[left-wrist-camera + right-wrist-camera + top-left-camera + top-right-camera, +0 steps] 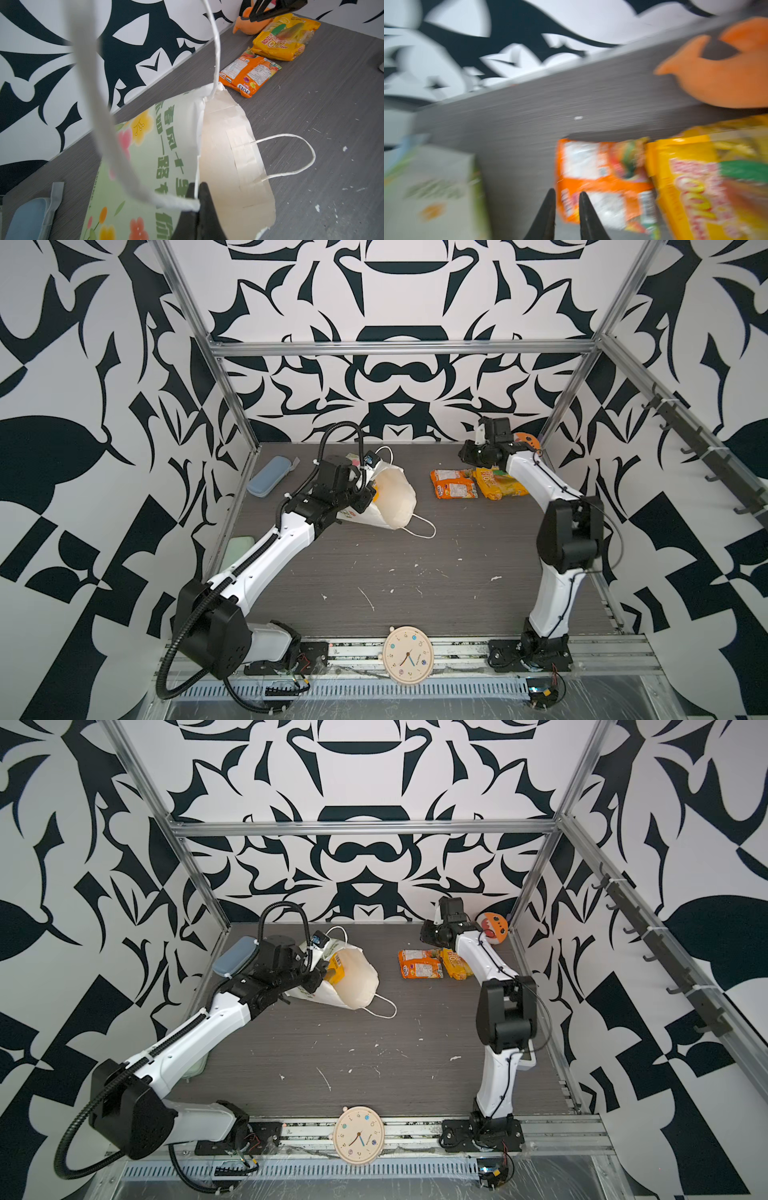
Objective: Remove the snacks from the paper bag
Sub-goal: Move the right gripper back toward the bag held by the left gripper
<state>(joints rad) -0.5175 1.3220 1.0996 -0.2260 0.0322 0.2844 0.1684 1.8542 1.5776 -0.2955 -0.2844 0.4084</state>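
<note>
Found the left gripper (pixel 196 188) pressed together on the upper rim of the paper bag (pixel 145 158), right by a cord handle (pixel 97 104), propping the mouth open. Found the right gripper (pixel 566 194) narrowly spread and empty, poised over the edge of the orange packet (pixel 455 484) at about 1 o'clock on the table (pixel 415 572), with a yellow packet (pixel 498 485) just beside it on the 3 o'clock side and the plush shark (pixel 494 928) beyond. Placed the bag on its side at about 11 o'clock, long axis running roughly 9 to 3, mouth gaping toward 3. Spotted a second yellow packet (pixel 336 969) just inside that mouth, near the held rim; could not make out any further snacks deeper in. Judged the coming reach to run from the right gripper toward about 8 o'clock, nearly along the bag's axis into the opening. Judged the right arm farther off but free, with the left tied up on the rim.
</note>
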